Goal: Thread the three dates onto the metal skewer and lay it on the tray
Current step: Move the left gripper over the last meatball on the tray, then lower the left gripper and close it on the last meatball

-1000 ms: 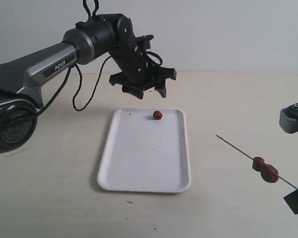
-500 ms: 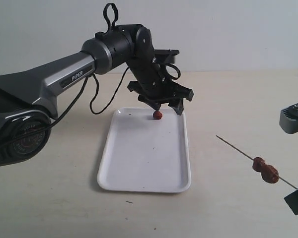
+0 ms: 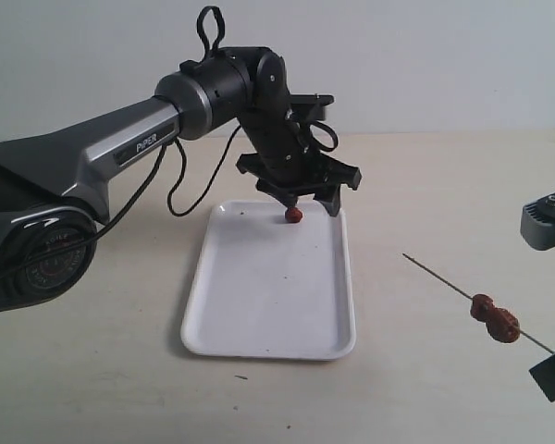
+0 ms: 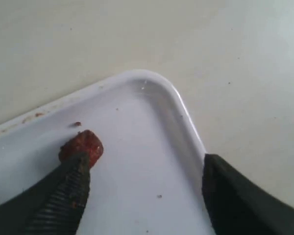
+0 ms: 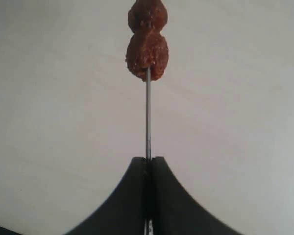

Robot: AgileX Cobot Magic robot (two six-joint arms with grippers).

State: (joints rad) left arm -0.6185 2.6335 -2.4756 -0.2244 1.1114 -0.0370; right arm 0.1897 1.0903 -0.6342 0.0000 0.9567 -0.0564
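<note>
One loose date (image 3: pixel 295 215) (image 4: pixel 82 146) lies near the middle of the far edge of the white tray (image 3: pixel 259 319) (image 4: pixel 183 115). My left gripper (image 3: pixel 309 205) (image 4: pixel 144 164) hangs low over that edge, open. One of its fingers (image 4: pixel 71 188) hovers just above the date, while the other stands over the tray's rim. Two more dates (image 3: pixel 495 317) (image 5: pixel 147 44) sit threaded on the metal skewer (image 3: pixel 439 276) (image 5: pixel 147 117). My right gripper (image 3: pixel 553 356) (image 5: pixel 148 160) is shut on the skewer's end and holds it above the table, right of the tray, with the tip pointing toward the tray.
The left arm's dark body and its black cable (image 3: pixel 180 185) reach in from the left, behind the tray. A grey part of the right arm (image 3: pixel 548 220) shows at the right edge. Small crumbs (image 4: pixel 77 124) speckle the tray.
The left arm swung right from behind the tray and came down over the loose date, then barely moved in the last half second. The skewer has hardly shifted.
</note>
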